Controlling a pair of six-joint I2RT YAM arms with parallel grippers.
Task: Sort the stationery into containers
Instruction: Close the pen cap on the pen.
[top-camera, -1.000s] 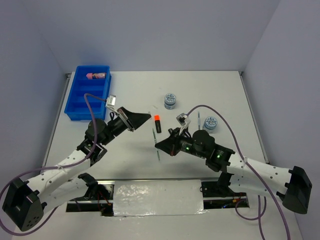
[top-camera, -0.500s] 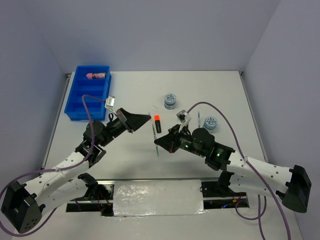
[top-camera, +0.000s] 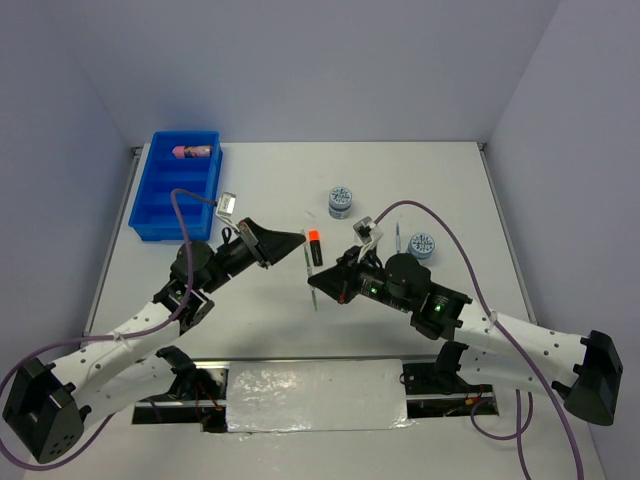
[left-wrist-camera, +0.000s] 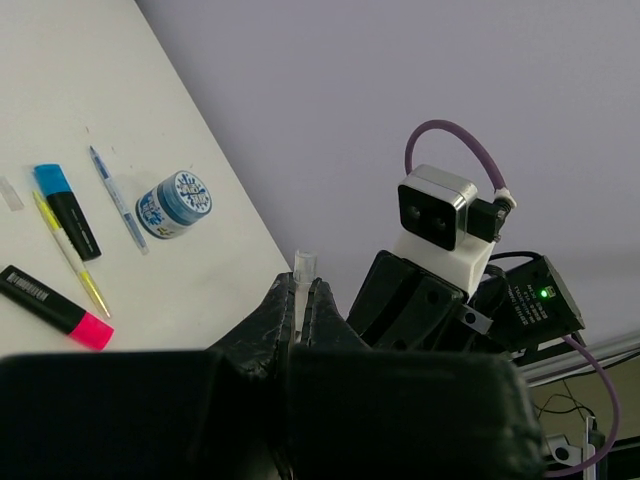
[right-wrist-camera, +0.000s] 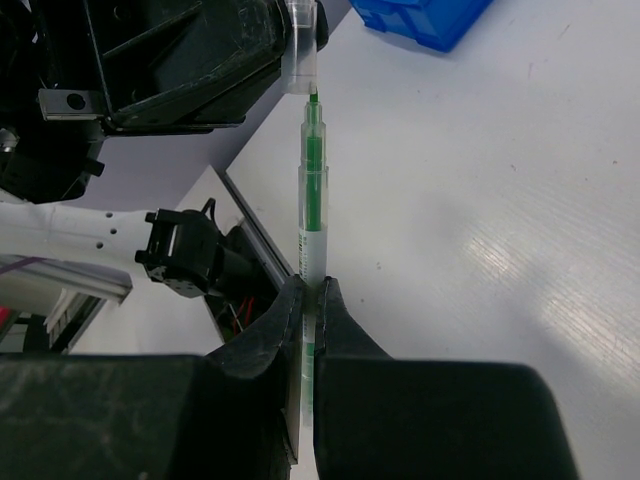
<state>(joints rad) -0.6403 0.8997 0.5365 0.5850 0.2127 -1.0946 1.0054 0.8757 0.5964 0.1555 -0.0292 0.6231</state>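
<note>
My left gripper (top-camera: 298, 238) is shut on a clear pen cap (left-wrist-camera: 303, 265), held above the table's middle. My right gripper (top-camera: 316, 286) is shut on a thin green pen (right-wrist-camera: 313, 190), gripping its lower barrel. The pen's tip sits right at the mouth of the cap (right-wrist-camera: 301, 50). The blue tray (top-camera: 175, 185) stands at the far left with a pink cylinder (top-camera: 194, 152) in its far compartment. An orange-capped marker (top-camera: 315, 247) lies on the table just behind the pen. Two jars with patterned lids stand to the right.
The left wrist view shows a blue-capped marker (left-wrist-camera: 68, 208), a pink-capped marker (left-wrist-camera: 55, 307), a yellow pen (left-wrist-camera: 70, 255), a blue pen (left-wrist-camera: 118, 200) and a jar (left-wrist-camera: 175, 202) on the table. A thin pen (top-camera: 398, 238) lies beside the right jar.
The right gripper has barely moved the green pen; the pen's tip now meets the cap. The left gripper has shifted slightly.
</note>
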